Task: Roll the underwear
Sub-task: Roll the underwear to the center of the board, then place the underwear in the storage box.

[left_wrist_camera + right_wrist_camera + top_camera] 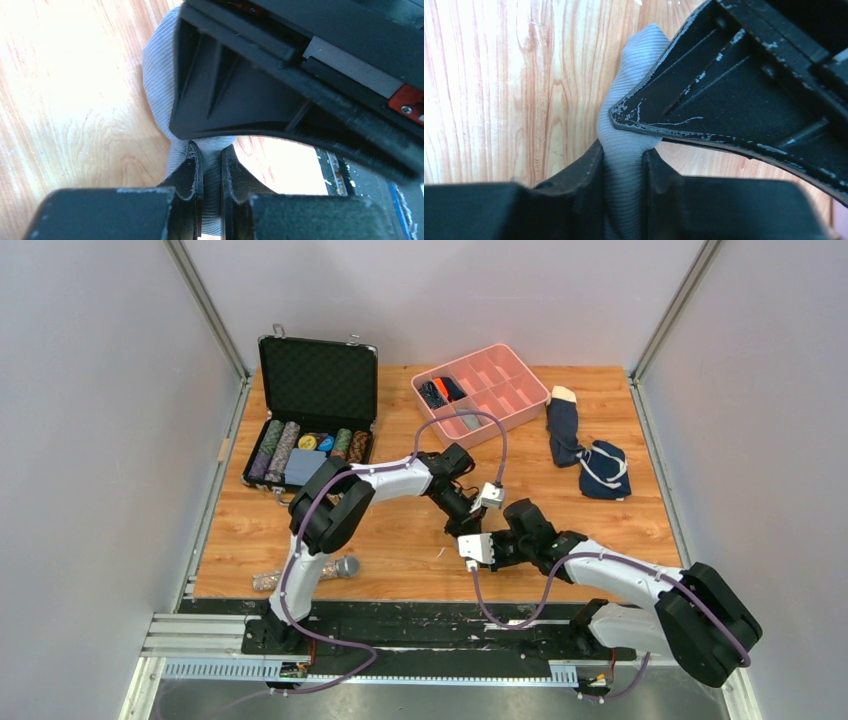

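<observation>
The underwear (156, 85) is a bunched piece of gray ribbed cloth just above the wooden table. In the left wrist view my left gripper (212, 150) is shut on a fold of it. In the right wrist view my right gripper (623, 155) is shut on another fold of the underwear (641, 50). The two grippers meet tip to tip at the table's middle, the left gripper (466, 527) just behind the right gripper (484, 543). Each wrist view shows the other gripper's black finger over the cloth. The top view hides the cloth under the grippers.
A pink divided tray (523, 380) with rolled items stands at the back. An open black case (318, 380) of poker chips stands back left. A navy sock (562, 425) and a navy garment (605, 468) lie at right. A microphone (345, 566) lies front left.
</observation>
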Motion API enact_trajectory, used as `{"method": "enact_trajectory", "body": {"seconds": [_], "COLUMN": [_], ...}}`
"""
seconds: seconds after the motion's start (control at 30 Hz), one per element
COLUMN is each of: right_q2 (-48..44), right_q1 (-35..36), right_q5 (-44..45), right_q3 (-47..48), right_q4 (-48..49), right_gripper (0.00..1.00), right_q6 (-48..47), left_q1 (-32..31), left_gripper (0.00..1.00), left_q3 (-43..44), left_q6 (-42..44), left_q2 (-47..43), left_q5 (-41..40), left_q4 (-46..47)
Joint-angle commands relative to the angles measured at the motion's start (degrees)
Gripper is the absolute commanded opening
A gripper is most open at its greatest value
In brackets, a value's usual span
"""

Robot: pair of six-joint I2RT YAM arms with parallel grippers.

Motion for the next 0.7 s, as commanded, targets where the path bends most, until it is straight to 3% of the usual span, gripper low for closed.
{"method": "enact_trajectory", "body": {"seconds": [0.0, 0.03, 0.13, 0.3, 0.33, 0.4, 0.47, 0.67], "right_q2": [3.1, 3.4, 3.6, 1.8, 1.5, 1.7, 2.8, 11.3], "right_q1": [0.4, 0.4, -0.3, -5.1, -6.4, -8.4, -10.6, -18.2], "right_q5": [-0.9, -1.4, -4.7, -14.8, -16.0, -16.9, -17.4, -17.9], "right_q3": [-1.4, -1.0, 3.6, 12.7, 13.9, 16.6, 19.4, 35.5], "right_q4": [-5.6, -6.5, -12.2, -20.5, -21.8, -24.1, -26.2, -28.1], "right_gripper": [0.05, 0.01, 0.00, 0.00, 0.00, 0.00, 0.00, 0.00], "right_q6": [-0.3, 0.0, 2.9, 7.6, 7.8, 7.6, 7.5, 16.4], "left_q1": [0.8, 1.2, 2.2, 8.8, 10.3, 14.7, 18.9, 27.0], "left_gripper": [0.09, 0.13, 0.28, 0.48, 0.61, 0.70, 0.96, 1.00], "left_q3": [0.5, 1.1, 0.8, -1.1, -0.7, 1.5, 4.9, 14.9], "left_q6": [1.7, 2.0, -2.3, -26.9, -29.9, -37.6, -42.8, -39.9], "left_q2": [4.3, 4.2, 1.2, -8.2, -10.0, -11.9, -12.9, -16.8], "left_q5": [4.0, 5.1, 3.5, -6.3, -8.4, -10.6, -11.5, -6.2], "left_q4": [-13.1, -14.0, -11.0, 4.1, 4.9, 5.7, 3.7, -5.1]}}
